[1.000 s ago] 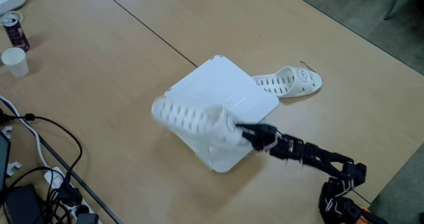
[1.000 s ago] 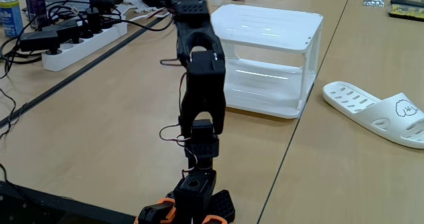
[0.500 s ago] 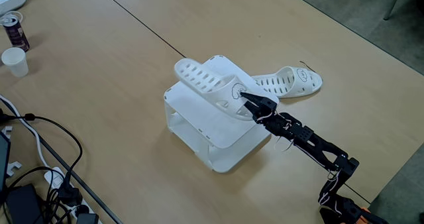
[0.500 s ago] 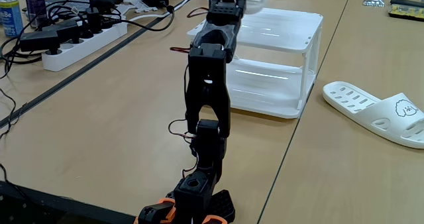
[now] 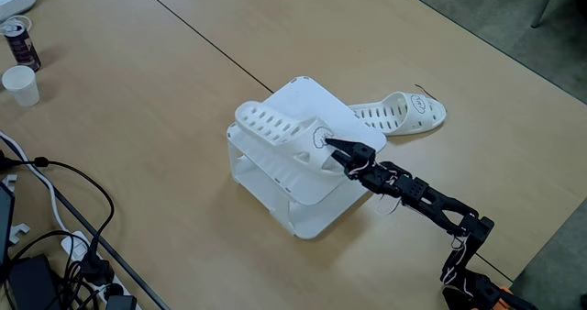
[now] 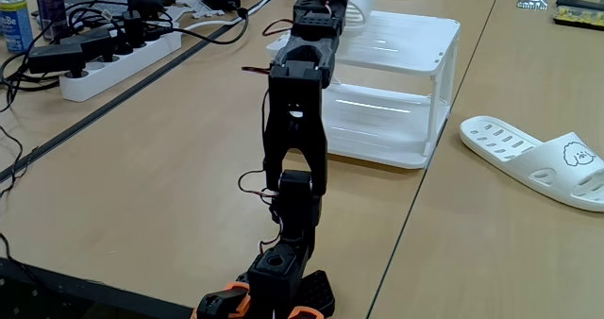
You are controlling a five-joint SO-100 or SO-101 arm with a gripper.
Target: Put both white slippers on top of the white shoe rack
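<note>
Roughly half the job looks done, or nearly so: one white rubber slide sandal with a slotted sole [image 5: 280,134] lies across the flat top of the white plastic box-shaped shoe rack with see-through sides [image 5: 358,143], its strap end with the small dark face drawing toward the arm. The black two-finger gripper [image 5: 332,148] has its jaws closed narrowly on that strap end, so the sandal is not yet let go; whether its whole sole rests flat or the held end is lifted a little I cannot tell. What remains, by my reading, is to release it and then fetch the matching white slotted sandal [image 5: 402,114], which lies on the pale wooden table [image 5: 138,90] just beside the rack's far corner, touching or nearly touching it. In the low fixed view the arm's own links cover the gripper and most of the held sandal, and the rack [image 6: 401,45] shows behind them; the second sandal [image 6: 540,159] lies apart on the table to the right.
</note>
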